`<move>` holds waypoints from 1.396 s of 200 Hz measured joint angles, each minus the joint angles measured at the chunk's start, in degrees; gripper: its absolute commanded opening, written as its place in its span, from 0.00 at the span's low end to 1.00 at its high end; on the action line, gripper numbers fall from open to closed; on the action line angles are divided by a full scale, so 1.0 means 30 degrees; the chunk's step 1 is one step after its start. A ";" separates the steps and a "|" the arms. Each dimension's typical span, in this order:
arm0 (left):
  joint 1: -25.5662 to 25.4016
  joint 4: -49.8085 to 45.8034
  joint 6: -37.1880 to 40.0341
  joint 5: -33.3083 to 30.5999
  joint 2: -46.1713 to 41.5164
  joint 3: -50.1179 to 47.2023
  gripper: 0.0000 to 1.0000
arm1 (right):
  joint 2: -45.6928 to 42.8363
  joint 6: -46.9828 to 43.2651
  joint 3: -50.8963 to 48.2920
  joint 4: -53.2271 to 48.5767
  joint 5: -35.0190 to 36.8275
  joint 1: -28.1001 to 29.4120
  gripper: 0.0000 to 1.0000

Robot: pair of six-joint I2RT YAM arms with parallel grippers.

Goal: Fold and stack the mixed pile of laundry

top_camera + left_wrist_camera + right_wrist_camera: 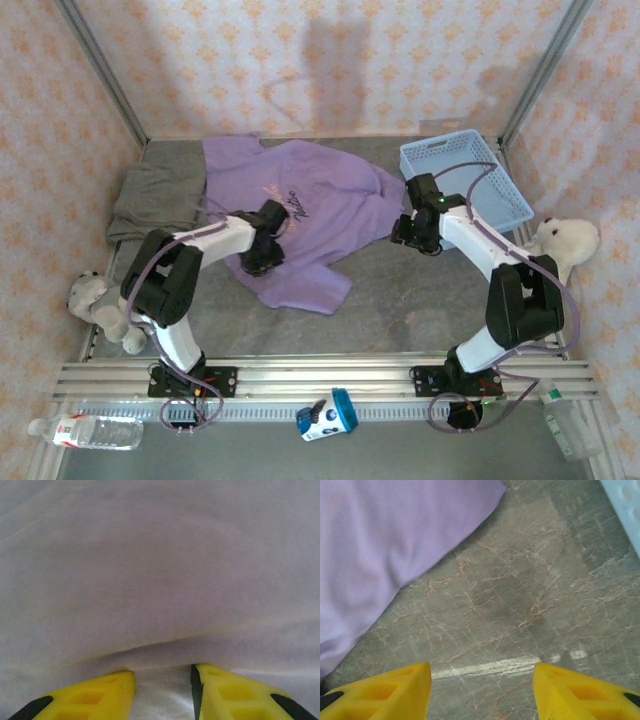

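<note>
The lavender T-shirt (pixel 310 215) lies spread across the middle of the worktop (pixel 410 300), touching the grey-olive garment (pixel 155 195) at the far left. The left jaws sit on the shirt's near-left part, narrow, with cloth (pixel 160 580) bunched between them; whether they pinch it I cannot tell. The right jaws stand wide over bare worktop (pixel 520 605), just beside the shirt's right edge (pixel 385 545), the blue basket (pixel 470 180) close on their right. Bare worktop lies open along the shirt's near hem
</note>
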 measured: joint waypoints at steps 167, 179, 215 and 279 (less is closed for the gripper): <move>0.2251 -0.1588 0.2521 -0.1639 0.0393 0.0219 0.54 | 0.6011 0.1421 0.1953 0.2368 -0.2011 0.0554 0.00; 0.2208 -0.1443 0.2382 -0.1625 0.0393 0.0175 0.52 | 0.6222 0.0896 0.2652 0.2361 -0.1676 0.0415 0.00; 0.2149 -0.1377 0.2361 -0.1632 0.0401 0.0211 0.49 | 0.5166 -0.1005 0.4532 0.2069 -0.0430 0.0466 0.00; 0.2164 -0.1647 0.2404 -0.1996 0.0408 0.0517 0.51 | 0.0248 -0.2885 0.4699 -0.0015 0.1348 0.2521 0.40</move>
